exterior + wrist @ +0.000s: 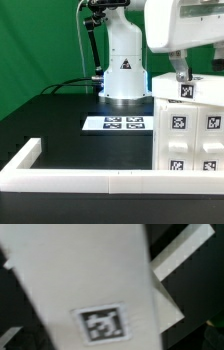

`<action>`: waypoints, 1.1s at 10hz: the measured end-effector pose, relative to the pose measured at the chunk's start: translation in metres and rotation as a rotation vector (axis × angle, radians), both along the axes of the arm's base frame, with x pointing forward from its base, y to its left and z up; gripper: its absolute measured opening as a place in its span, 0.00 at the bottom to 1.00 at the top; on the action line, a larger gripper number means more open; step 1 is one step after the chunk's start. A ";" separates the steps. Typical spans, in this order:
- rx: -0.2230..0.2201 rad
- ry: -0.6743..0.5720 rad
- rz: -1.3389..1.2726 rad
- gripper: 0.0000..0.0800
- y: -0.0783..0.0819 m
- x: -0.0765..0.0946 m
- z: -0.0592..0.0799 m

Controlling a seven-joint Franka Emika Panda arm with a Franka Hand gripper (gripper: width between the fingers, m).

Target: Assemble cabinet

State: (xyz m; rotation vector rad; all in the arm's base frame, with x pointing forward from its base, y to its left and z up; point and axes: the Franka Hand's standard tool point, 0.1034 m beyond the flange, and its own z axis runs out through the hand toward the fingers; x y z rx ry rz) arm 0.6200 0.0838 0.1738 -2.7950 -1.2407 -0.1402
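Cabinet (pixel 190 130) upright on black table (pixel 60 125) at the exterior view's right, gripper (pixel 179 75) touching its top edge, jaws open, marker board (pixel 115 124) beside.

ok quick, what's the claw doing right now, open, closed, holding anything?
Claw: down at the top of the cabinet; it is open; whether it is gripping anything cannot be told from either view.

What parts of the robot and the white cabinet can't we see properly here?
- Cabinet: the exterior view's right edge cuts it off, and the white rail hides its base.
- Gripper: too small in the exterior view to see clearly; absent from the wrist view.
- Tag: its pattern is blurred in the wrist view.
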 end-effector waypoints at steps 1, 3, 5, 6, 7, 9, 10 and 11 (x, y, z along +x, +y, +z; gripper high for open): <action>-0.011 -0.006 0.060 1.00 -0.003 0.001 0.000; -0.015 -0.012 0.098 1.00 -0.005 0.001 0.001; -0.012 -0.003 0.029 1.00 -0.006 0.001 -0.001; -0.011 0.003 0.008 1.00 -0.008 0.000 -0.004; -0.012 0.008 -0.002 1.00 -0.012 0.000 -0.006; -0.012 0.013 -0.028 1.00 -0.015 -0.001 -0.011; -0.011 0.011 -0.053 1.00 -0.015 -0.001 -0.012; -0.009 0.010 -0.097 1.00 -0.011 -0.001 -0.011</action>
